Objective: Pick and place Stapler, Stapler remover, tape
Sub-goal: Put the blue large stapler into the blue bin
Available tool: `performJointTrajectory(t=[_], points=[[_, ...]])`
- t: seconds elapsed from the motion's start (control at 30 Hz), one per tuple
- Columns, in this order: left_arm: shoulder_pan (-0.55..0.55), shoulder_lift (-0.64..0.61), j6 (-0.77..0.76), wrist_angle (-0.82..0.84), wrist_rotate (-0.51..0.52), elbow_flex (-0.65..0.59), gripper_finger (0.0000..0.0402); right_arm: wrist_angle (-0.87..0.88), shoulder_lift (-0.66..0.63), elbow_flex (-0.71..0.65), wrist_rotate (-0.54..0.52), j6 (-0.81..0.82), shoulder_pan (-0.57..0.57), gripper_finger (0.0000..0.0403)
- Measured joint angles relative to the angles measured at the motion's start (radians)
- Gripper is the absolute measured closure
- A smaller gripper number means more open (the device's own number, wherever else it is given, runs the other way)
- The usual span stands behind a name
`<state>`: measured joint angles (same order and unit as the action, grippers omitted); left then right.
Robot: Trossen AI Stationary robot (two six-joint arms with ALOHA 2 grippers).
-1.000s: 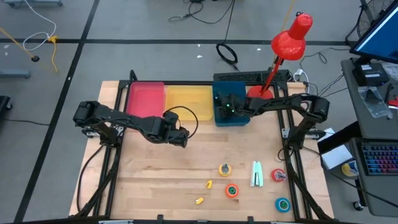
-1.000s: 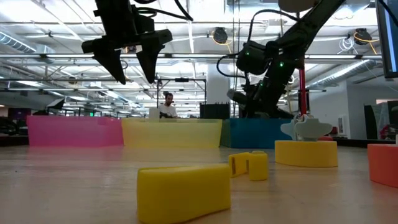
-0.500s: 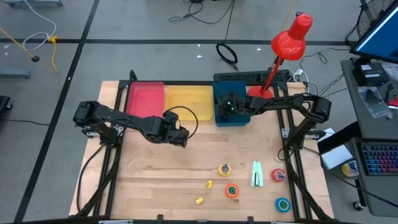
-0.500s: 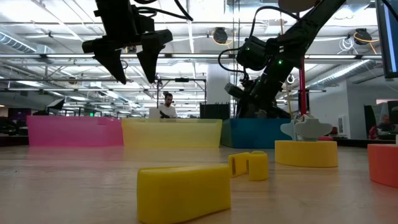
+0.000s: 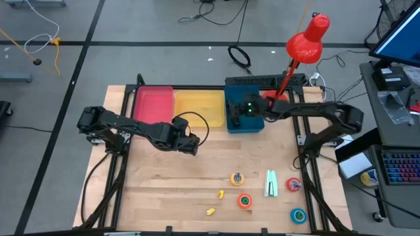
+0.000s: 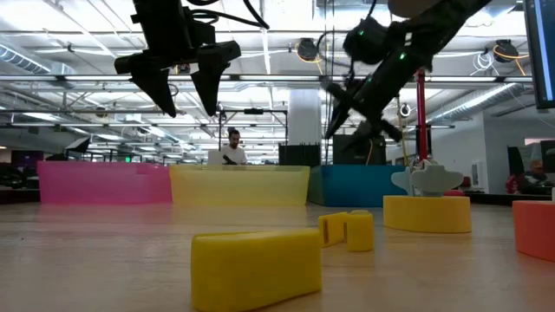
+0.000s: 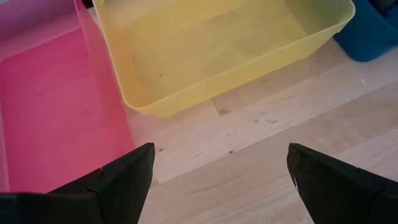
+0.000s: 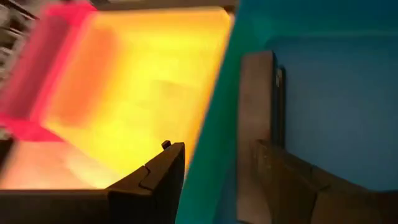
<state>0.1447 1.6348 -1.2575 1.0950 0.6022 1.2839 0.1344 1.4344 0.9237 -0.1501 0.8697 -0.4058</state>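
Note:
Near the table's front right lie the tape rolls: yellow (image 5: 237,178), orange (image 5: 245,200), red (image 5: 293,185) and blue-teal (image 5: 298,215). A white-and-green stapler (image 5: 270,183) lies between them. Two small yellow stapler removers (image 5: 221,194) (image 5: 210,211) lie to its left. My right gripper (image 5: 235,113) (image 8: 217,180) hangs open above the blue bin (image 5: 246,128). A dark oblong thing (image 8: 258,93) lies on the bin's floor beneath it. My left gripper (image 5: 192,148) (image 7: 217,180) hovers open and empty over the table in front of the yellow bin (image 7: 217,56).
Pink (image 5: 153,105), yellow (image 5: 199,105) and blue bins stand side by side along the far edge. A red desk lamp (image 5: 305,39) rises to the right of the blue bin. In the low view a yellow remover (image 6: 256,269) lies close by. The table's middle is bare wood.
My right gripper has risen out of the blue bin and now hangs well above its rim, tipped closer to level. The left arm has kept still.

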Motion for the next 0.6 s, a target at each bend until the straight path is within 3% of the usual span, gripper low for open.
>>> performJointTrajectory(t=[0.13,0.3,0.47,0.6], points=[[0.002,0.000,-0.002,-0.001,0.004,0.000,0.0039,0.105,-0.124,0.000,0.128,-0.038,0.026,0.0227],[0.002,0.000,-0.024,-0.017,0.029,0.000,0.0039,0.399,-0.289,0.000,0.343,-0.049,0.104,0.0235],[0.001,0.000,-0.006,-0.089,0.034,0.000,0.0039,0.748,-0.442,-0.001,0.364,0.093,0.219,0.0240],[0.001,0.000,0.000,-0.168,0.034,0.000,0.0039,0.912,-0.531,-0.001,0.357,0.229,0.319,0.0241]])
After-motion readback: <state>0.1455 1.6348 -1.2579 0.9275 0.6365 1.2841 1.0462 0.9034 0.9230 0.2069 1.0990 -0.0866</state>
